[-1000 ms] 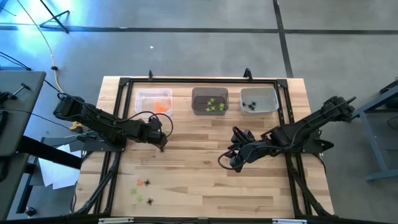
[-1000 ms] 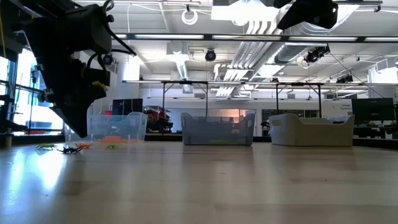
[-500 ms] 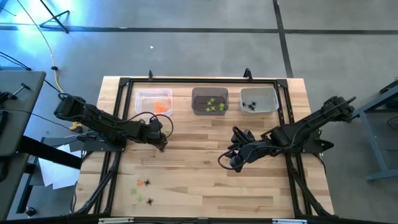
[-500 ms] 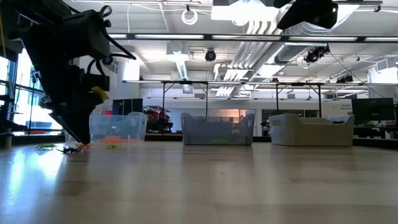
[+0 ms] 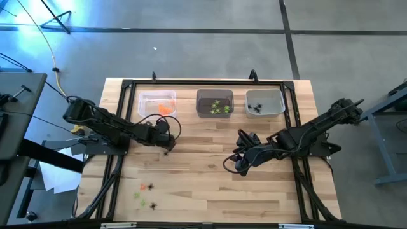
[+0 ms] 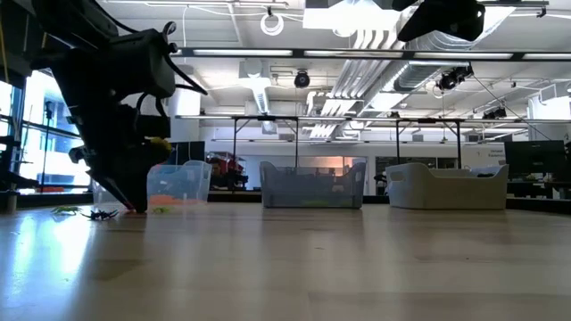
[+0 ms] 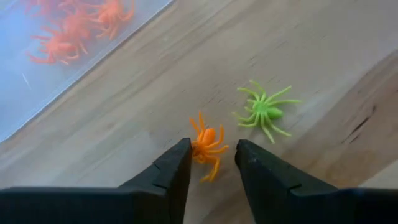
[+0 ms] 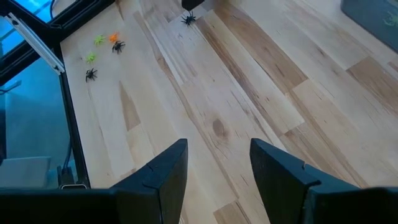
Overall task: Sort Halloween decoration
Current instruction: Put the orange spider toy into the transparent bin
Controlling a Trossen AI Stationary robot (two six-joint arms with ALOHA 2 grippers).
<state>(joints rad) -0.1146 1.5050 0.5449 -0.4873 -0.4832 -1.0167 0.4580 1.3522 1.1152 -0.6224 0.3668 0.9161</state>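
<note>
1. Left claw [image 7: 211, 158] sits low over the table [image 5: 210, 191], just off the 6 o'clock side of the bin holding orange trinkets [image 5: 157, 103]. Fingers parted, nothing gripped.
2. Left wrist view: an orange spider [image 7: 208, 143] lies flat on the wood in the gap between the two fingertips [image 7: 180, 152]; whether either tip touches it cannot be told.
3. A lime-green spider [image 7: 264, 112] lies on the table just beside the orange one, clear of the fingers.
4. Several more orange spiders [image 7: 68, 31] rest inside the translucent bin seen at the corner of the left wrist view.
5. Middle bin [image 5: 214, 103] holds lime-green pieces; the bin at the table's 1 o'clock [image 5: 265, 102] holds black ones.
6. Unsorted cluster [image 5: 146, 195] lies near the table's 7 o'clock corner, well apart from both claws: green, orange and black pieces, also seen in the right wrist view [image 8: 102, 53].
7. Right claw [image 8: 214, 165] hangs right of table centre, fingers partly open, released, bare wood beneath.
8. One black spider [image 8: 188, 19] lies alone on the wood near the left claw.
</note>
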